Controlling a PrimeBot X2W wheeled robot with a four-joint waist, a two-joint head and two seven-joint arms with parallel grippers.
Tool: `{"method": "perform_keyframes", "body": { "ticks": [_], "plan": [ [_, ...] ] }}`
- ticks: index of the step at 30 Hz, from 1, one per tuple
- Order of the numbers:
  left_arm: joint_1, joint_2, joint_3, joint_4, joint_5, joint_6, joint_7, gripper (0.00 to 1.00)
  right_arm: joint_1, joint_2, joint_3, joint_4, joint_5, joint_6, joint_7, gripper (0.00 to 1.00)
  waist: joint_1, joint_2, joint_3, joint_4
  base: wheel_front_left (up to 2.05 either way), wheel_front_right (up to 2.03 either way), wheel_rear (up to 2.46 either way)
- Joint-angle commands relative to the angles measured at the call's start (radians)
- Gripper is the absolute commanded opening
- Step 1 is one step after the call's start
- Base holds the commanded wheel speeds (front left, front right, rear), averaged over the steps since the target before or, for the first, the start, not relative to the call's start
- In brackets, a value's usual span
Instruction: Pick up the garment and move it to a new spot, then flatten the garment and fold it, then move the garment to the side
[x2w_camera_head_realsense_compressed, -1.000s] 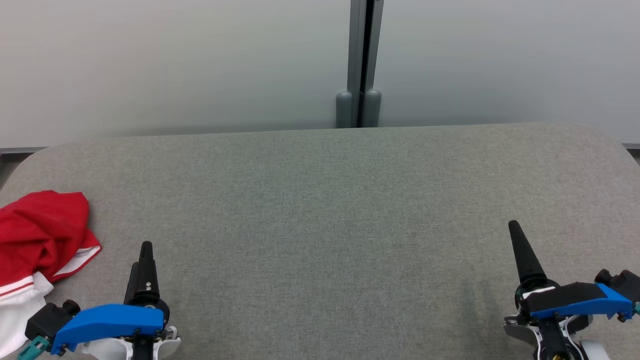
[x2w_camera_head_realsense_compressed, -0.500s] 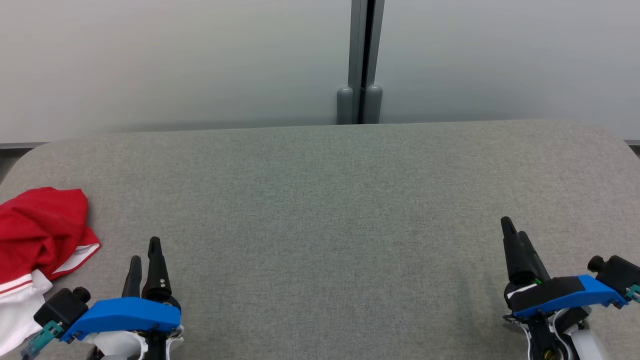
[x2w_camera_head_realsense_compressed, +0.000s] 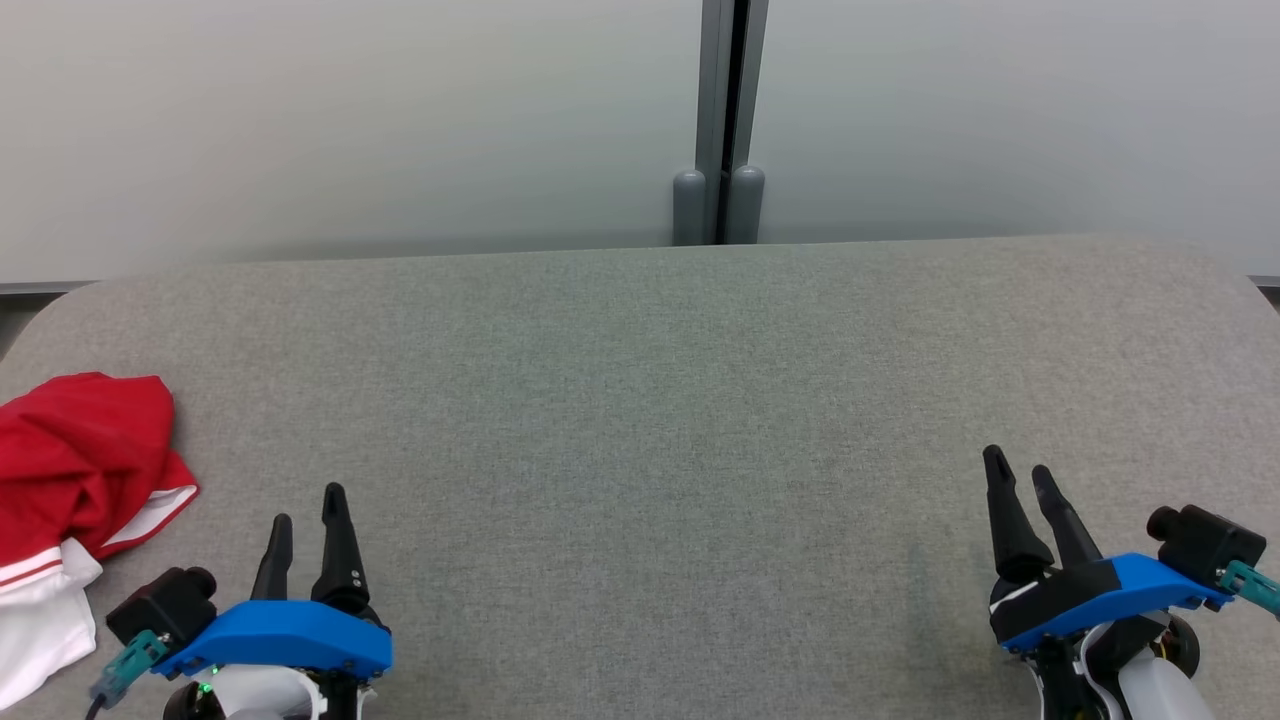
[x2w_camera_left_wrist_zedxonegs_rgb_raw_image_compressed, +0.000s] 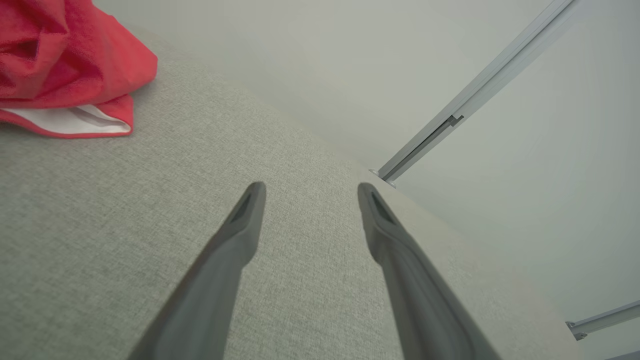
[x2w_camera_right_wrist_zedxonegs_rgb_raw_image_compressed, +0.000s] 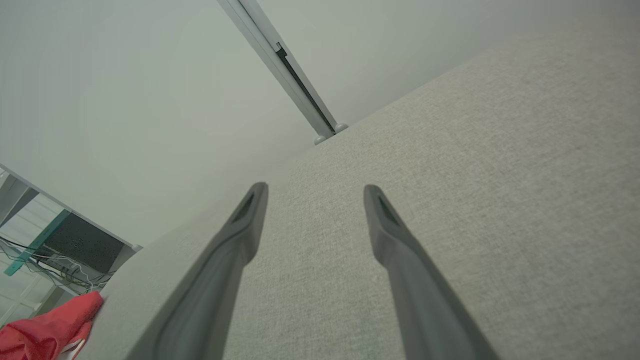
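Note:
A crumpled red and white garment (x2w_camera_head_realsense_compressed: 75, 480) lies at the left edge of the grey fabric table (x2w_camera_head_realsense_compressed: 640, 400). It fills the upper left corner of the left wrist view (x2w_camera_left_wrist_zedxonegs_rgb_raw_image_compressed: 60, 55) and the lower left corner of the right wrist view (x2w_camera_right_wrist_zedxonegs_rgb_raw_image_compressed: 45, 332). My left gripper (x2w_camera_head_realsense_compressed: 306, 505) is open near the front edge, to the right of the garment and apart from it, holding nothing (x2w_camera_left_wrist_zedxonegs_rgb_raw_image_compressed: 307, 187). My right gripper (x2w_camera_head_realsense_compressed: 1018, 470) is open at the front right, far from the garment, with only bare table between its fingers (x2w_camera_right_wrist_zedxonegs_rgb_raw_image_compressed: 315, 187).
A pale wall with a vertical grey post (x2w_camera_head_realsense_compressed: 722, 120) stands behind the table's far edge. Past the table's left end, the right wrist view shows a dark shelf with cables (x2w_camera_right_wrist_zedxonegs_rgb_raw_image_compressed: 65, 250). The table's corners are rounded.
Both grippers have turned about their wrists, so the two fingers of each now show side by side. Both have moved slightly toward each other. The garment has not moved.

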Motion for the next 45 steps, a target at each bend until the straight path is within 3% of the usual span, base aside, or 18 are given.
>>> {"method": "perform_keyframes", "body": {
  "ticks": [1, 30, 45],
  "plan": [
    [-0.030, 0.006, -0.010, -0.002, 0.034, 0.005, -0.011, 1.00, -0.026, -0.010, 0.000, -0.001, -0.043, 0.003, -0.012, 1.00, 0.0000, -0.0001, 0.002, 0.000, 0.00, 0.00, 0.00],
    [-0.059, 0.008, -0.078, 0.035, 0.366, 0.044, -0.085, 1.00, -0.062, 0.013, 0.004, 0.018, -0.418, 0.003, -0.087, 1.00, 0.0000, -0.0001, 0.019, 0.004, 0.00, 0.00, 0.00],
    [-0.014, 0.008, -0.088, 0.065, 0.473, 0.051, -0.114, 1.00, -0.034, 0.024, -0.034, 0.094, -0.567, 0.004, -0.115, 1.00, 0.0000, -0.0001, -0.002, 0.007, 0.00, 0.00, 0.00]
  ]
}}
